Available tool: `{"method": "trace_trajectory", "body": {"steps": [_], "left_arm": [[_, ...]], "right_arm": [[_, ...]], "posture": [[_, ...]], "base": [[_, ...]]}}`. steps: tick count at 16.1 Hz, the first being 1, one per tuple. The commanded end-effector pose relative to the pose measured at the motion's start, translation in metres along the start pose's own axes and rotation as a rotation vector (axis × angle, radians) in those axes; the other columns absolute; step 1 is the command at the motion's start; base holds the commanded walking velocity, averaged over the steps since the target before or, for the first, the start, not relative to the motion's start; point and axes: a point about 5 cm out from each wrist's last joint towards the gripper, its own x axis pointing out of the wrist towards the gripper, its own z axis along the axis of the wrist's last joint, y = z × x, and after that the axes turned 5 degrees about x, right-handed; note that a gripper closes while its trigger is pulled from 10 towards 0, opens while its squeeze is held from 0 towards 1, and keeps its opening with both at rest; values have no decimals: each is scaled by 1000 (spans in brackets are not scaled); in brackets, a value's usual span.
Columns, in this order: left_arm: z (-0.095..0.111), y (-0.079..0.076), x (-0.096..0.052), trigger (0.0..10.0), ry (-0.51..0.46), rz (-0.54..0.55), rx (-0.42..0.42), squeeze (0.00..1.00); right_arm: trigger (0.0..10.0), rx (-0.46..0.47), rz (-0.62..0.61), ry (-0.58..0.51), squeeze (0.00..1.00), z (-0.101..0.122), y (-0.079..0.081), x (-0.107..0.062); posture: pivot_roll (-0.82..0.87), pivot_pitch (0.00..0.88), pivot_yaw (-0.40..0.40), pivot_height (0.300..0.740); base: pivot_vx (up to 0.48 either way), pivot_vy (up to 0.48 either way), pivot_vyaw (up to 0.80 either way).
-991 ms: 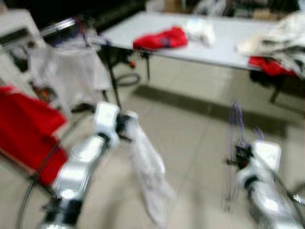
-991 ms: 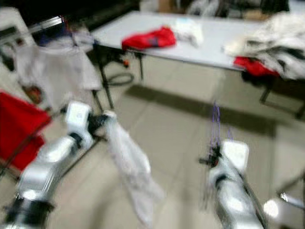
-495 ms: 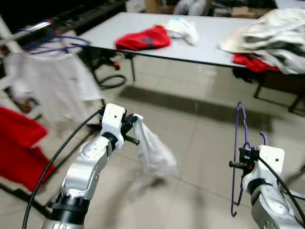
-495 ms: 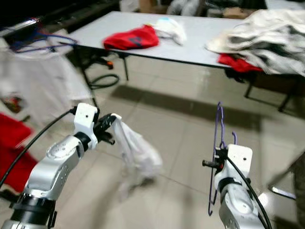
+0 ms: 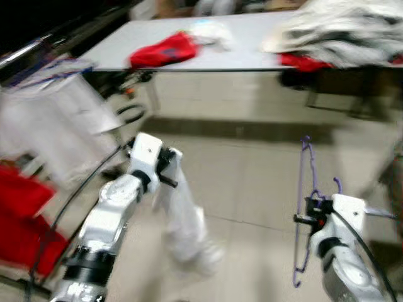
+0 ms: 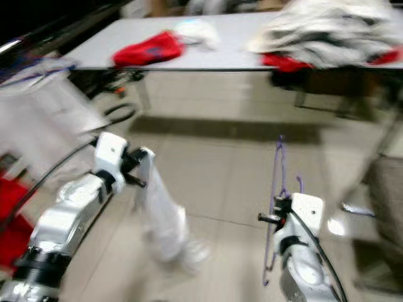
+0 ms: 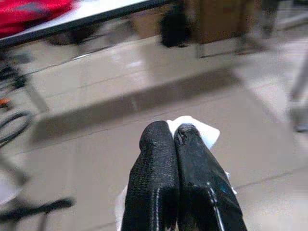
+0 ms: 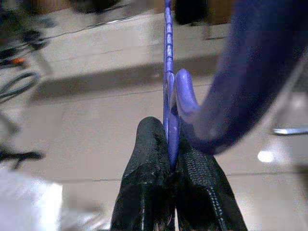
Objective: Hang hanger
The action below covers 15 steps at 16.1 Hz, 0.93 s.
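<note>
My right gripper is shut on a purple wire hanger, held upright at the lower right; the right wrist view shows the hanger pinched between the black fingers. My left gripper is shut on a white garment that hangs down toward the floor. In the left wrist view the fingers press together on the white cloth. A clothes rail at the far left carries a hung white shirt and a red garment.
A long grey table stands ahead with a red garment and a pile of white clothes on it. A black cable lies coiled by the table leg. Tiled floor lies between me and the table.
The camera has swung, shifting the table and rack across the picture. The white garment now hangs straighter down from my left gripper. Both grips are unchanged.
</note>
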Motion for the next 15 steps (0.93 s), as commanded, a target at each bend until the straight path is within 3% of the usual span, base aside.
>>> {"method": "trace_trajectory", "body": {"steps": [1,2,5,6,7,8,11,15], "left_arm": [[13,10,1,10000,-32,26,24,0],[15,13,7,10000,2,52,24,0],[26,16,19,10000,15,57,78,0],[31,19,25,10000,47,63,113,0],[32,20,26,10000,64,71,125,0],[39,22,30,10000,69,81,128,0],[57,14,39,10000,18,47,125,0],[65,3,42,10000,5,-6,129,0]], "right_arm": [[10000,-12,55,-38,0,8,8,0],[10000,-59,176,-56,0,17,11,1],[10000,-265,368,-63,0,27,11,-5],[10000,-353,516,-16,0,23,16,-17],[10000,-360,546,-5,0,23,17,-20],[10000,-409,655,32,0,22,20,-30],[10000,-432,901,104,0,23,36,-51],[10000,-343,868,35,0,31,55,-38]], "posture": [[-33,2,128,740],[-32,0,126,740],[-37,0,123,740],[-45,0,124,740],[-45,0,124,740],[-46,0,124,740],[-36,5,119,740],[-20,11,113,740]], "base": [[0,0,0],[0,0,0],[0,0,0],[0,0,0],[0,0,0],[0,0,0],[0,0,0],[0,0,0]]}}
